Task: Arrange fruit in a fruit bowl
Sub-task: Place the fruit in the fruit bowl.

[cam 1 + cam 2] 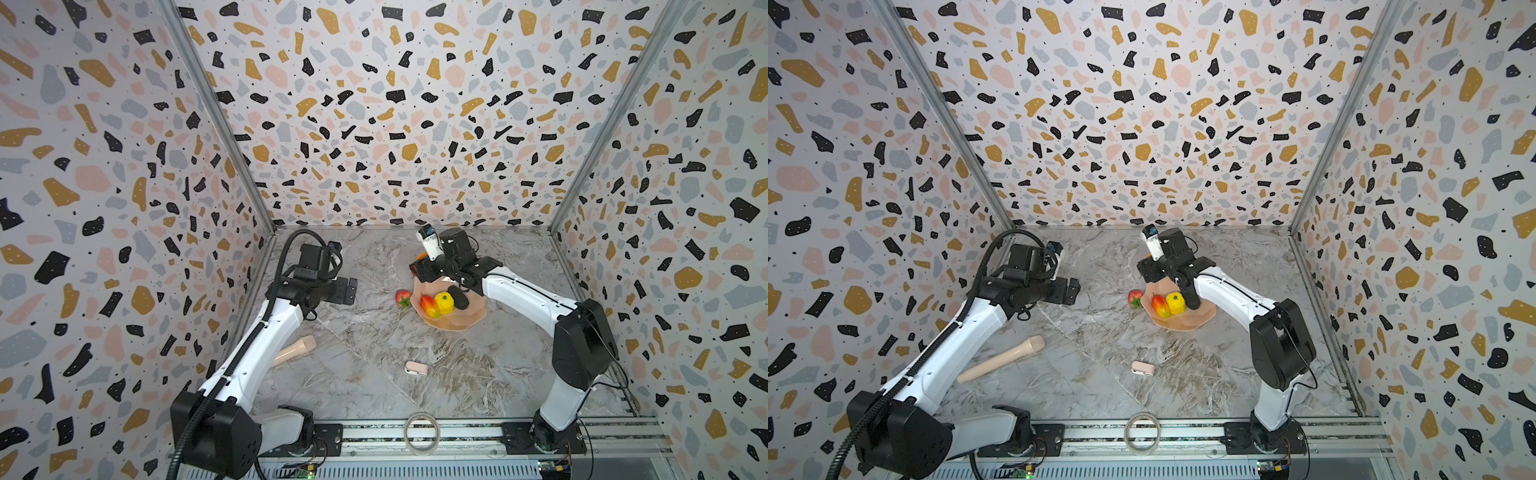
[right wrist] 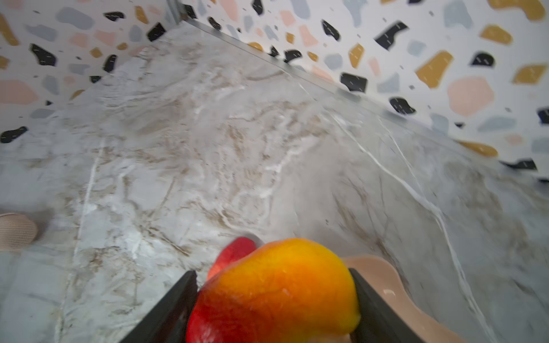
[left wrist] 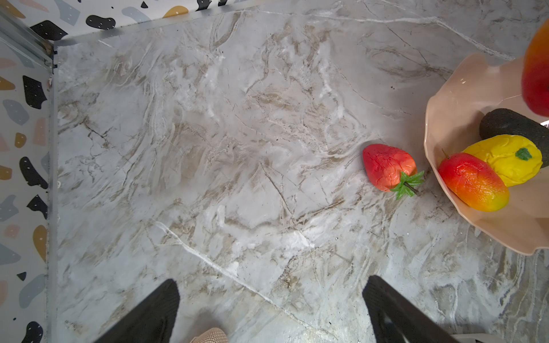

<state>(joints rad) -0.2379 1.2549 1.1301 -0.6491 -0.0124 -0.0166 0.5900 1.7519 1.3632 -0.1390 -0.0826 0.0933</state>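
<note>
- Fingers [image 2: 175, 303] of your right gripper [image 2: 273, 300] stand part open, clamped on either side of a mango [image 2: 276, 285], which hangs above the far edge of the bowl [image 3: 430, 133].
- Your left gripper [image 3: 267, 303] is wide open and empty, over bare table [image 3: 208, 148].
- Inside the bowl, the other mango [image 3: 472, 181], the yellow fruit [image 3: 505, 160] and the dark oval [image 3: 511, 124] lie bunched together.
- The strawberry [image 3: 386, 166] lies on the table just beside the bowl's rim.
- Step in hand, by my judgement: placing the fourth fruit.
- Next, lower the mango over the free part of the bowl and let go.
- Then fetch the strawberry, likely with your left arm, which is nearer.
</note>
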